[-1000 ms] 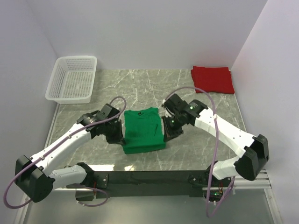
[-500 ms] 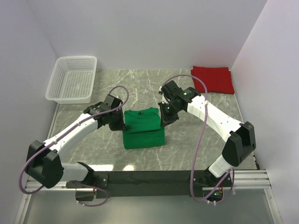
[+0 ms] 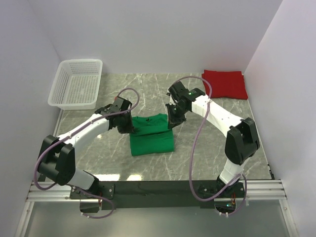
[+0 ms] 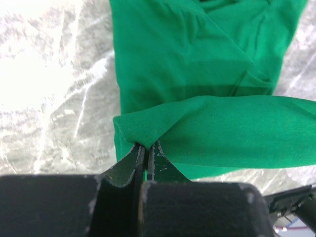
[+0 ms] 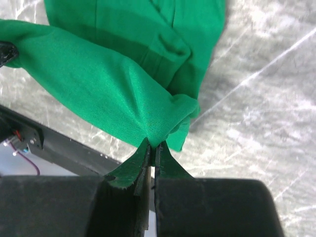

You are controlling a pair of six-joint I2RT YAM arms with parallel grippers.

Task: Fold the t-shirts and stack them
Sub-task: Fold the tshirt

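I work inside a plain white enclosure: a smooth back wall (image 3: pixel 158 34), a left wall (image 3: pixel 24 74) and a right wall (image 3: pixel 289 98) close in around my grey-green marble-patterned bench (image 3: pixel 207 158). A black bar (image 3: pixel 158 187) runs along its near edge, between silver metal rails (image 3: pixel 261 190). The light is soft and even, glaring white off the stone under my left wrist camera.

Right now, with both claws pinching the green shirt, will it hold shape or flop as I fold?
Likely floppy: the green shirt drapes between the left claw and right claw. Probably light: small pinches lift the edge. It could slip; each holds only a corner bunch.
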